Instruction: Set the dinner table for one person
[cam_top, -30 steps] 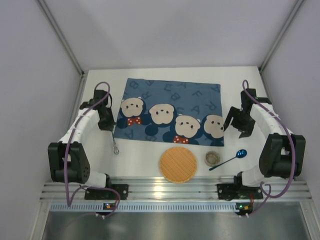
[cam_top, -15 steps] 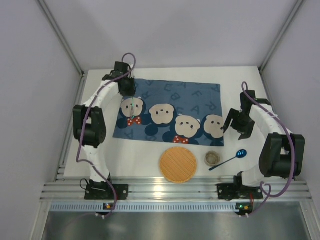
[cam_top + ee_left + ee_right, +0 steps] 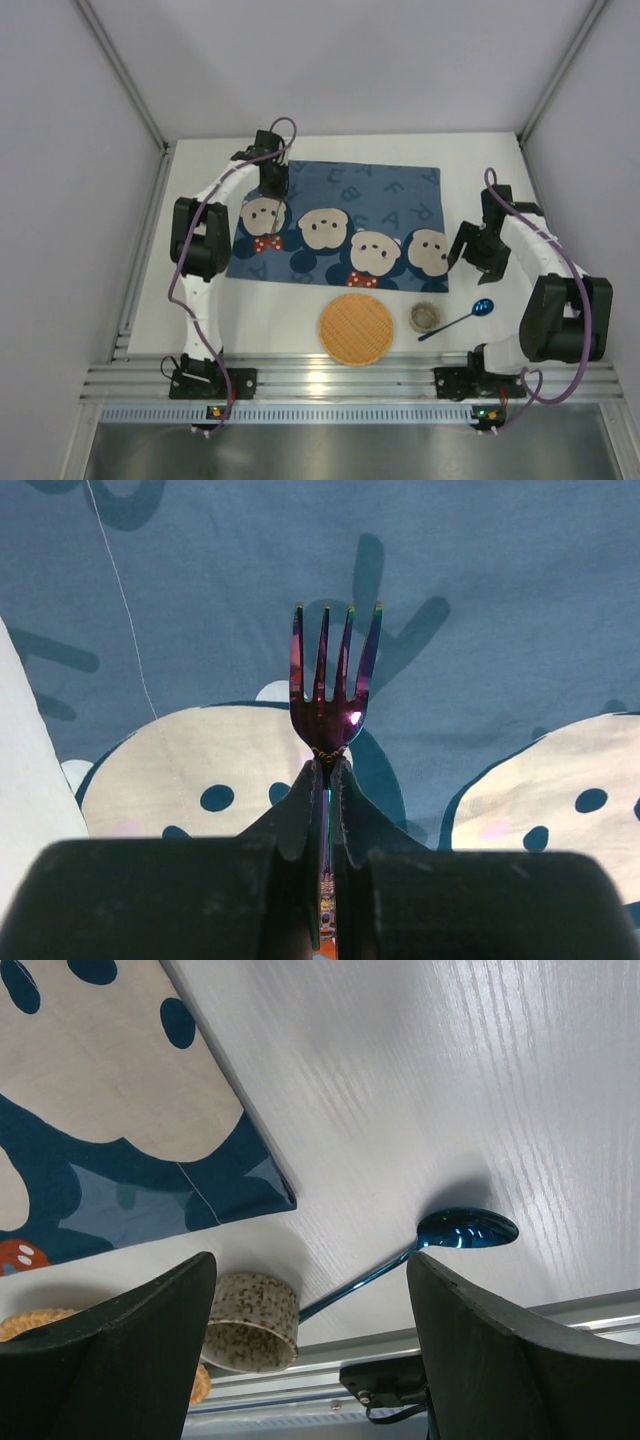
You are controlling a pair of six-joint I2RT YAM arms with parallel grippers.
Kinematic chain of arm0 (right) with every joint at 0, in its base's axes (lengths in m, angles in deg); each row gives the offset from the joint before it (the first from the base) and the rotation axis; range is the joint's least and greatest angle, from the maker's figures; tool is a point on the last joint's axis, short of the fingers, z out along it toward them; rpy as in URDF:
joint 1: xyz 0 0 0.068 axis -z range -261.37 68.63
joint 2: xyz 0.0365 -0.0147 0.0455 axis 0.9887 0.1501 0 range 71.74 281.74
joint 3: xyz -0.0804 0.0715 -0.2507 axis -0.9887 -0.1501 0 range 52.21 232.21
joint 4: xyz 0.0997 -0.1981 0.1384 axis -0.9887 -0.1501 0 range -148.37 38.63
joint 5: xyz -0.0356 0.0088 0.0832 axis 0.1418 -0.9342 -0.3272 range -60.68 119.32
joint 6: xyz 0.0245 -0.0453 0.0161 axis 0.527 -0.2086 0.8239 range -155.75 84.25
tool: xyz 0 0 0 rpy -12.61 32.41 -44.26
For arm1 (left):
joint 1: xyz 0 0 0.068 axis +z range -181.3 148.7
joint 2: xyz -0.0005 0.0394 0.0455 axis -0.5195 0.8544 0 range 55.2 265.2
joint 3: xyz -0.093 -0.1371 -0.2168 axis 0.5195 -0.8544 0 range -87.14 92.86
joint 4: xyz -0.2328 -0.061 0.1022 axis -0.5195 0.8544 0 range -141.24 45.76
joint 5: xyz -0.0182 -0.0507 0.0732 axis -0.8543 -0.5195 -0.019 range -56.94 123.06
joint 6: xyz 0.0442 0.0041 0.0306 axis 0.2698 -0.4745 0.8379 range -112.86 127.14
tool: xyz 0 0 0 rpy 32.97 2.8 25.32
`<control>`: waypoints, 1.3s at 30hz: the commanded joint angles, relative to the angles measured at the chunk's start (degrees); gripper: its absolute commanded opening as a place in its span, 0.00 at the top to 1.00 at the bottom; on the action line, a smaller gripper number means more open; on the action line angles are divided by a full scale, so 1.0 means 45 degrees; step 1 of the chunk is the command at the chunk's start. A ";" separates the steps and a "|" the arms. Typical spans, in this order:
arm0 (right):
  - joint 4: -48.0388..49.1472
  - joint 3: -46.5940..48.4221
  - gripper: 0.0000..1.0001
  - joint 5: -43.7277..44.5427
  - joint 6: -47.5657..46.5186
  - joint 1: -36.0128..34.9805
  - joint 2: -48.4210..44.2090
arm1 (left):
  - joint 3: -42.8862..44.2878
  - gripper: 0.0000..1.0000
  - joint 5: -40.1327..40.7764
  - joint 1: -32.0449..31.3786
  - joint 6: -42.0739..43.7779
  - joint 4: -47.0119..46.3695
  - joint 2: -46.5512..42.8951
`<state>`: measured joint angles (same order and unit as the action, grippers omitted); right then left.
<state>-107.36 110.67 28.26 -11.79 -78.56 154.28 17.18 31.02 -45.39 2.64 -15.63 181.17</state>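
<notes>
The white dinner table (image 3: pixel 270 310) carries a blue bear-print mat (image 3: pixel 340 190). My left gripper (image 3: pixel 272 185) hovers over the mat's far left part and is shut on a purple iridescent fork (image 3: pixel 335 680). The tines point away over the mat (image 3: pixel 500 580), past the fingertips (image 3: pixel 328 770). My right gripper (image 3: pixel 478 255) is open and empty beside the mat's right edge. In the right wrist view its jaws (image 3: pixel 310 1270) frame a blue spoon (image 3: pixel 467 1229) and a speckled cup (image 3: pixel 250 1320) on the table (image 3: pixel 450 1080).
A round woven plate (image 3: pixel 356 328) lies at the near edge, with the cup (image 3: pixel 424 318) and the spoon (image 3: pixel 458 320) to its right. Grey walls enclose the table on three sides. A metal rail runs along the near edge.
My left arm has swung from the table's left side to the far left part of the mat, carrying the fork. The right arm has barely moved.
</notes>
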 commanded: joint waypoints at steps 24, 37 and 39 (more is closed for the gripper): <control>0.0039 0.0467 0.23 0.0548 -0.0033 0.0079 0.0329 | -0.3062 0.44 0.2057 0.0393 -0.1091 -0.0531 -0.2622; 0.0020 0.0428 0.23 0.0314 -0.0208 0.0079 -0.0081 | -0.5854 0.54 -0.1107 0.1743 -0.2380 -0.2445 -0.3032; 0.0000 0.0408 0.23 0.0314 -0.0208 0.0079 -0.0120 | -0.6283 0.56 -0.1167 0.1802 -0.2400 -0.2621 -0.3111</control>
<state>-107.25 111.13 29.53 -11.94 -78.56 156.16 -7.98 29.86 -37.48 -6.43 -24.28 168.97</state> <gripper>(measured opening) 0.773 0.454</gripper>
